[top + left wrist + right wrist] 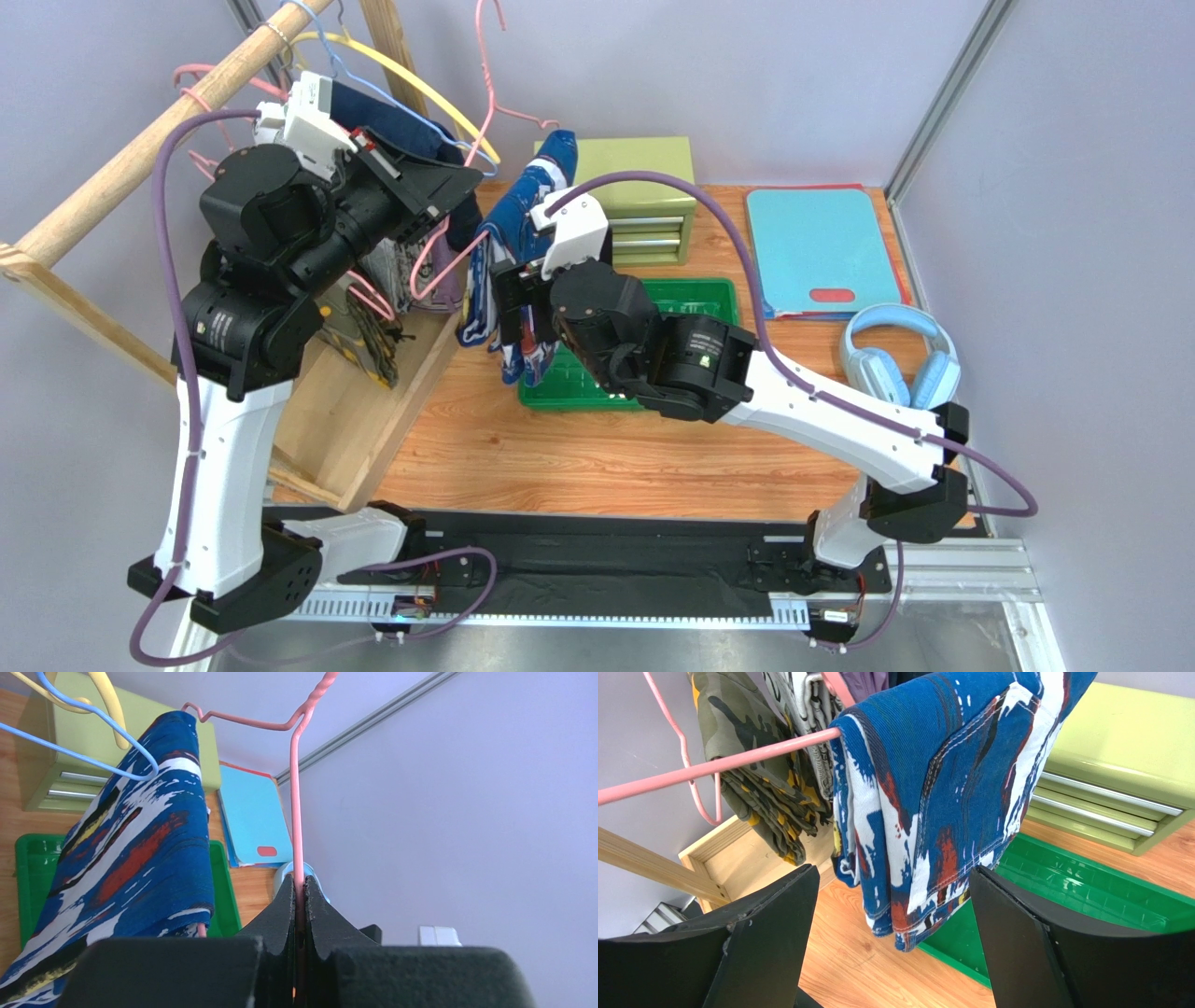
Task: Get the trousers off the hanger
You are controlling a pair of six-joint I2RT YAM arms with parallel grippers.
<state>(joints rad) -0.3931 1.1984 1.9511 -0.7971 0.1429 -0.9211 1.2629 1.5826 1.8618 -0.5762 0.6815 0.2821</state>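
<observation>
The blue splotch-print trousers hang folded over the bottom bar of the pink wire hanger, above the table's back left. My left gripper is shut on the hanger's upright pink wire, just below the twisted neck; the trousers drape to its left. My right gripper is open, one finger on each side of the trousers' hanging lower end, with a gap between the fabric and the left finger only. In the top view the right gripper sits right at the cloth.
A green tray lies under and right of the trousers, with an olive drawer box behind it. A blue cutting board and headphones lie at the right. The wooden rack carries a camouflage garment and yellow and light blue hangers.
</observation>
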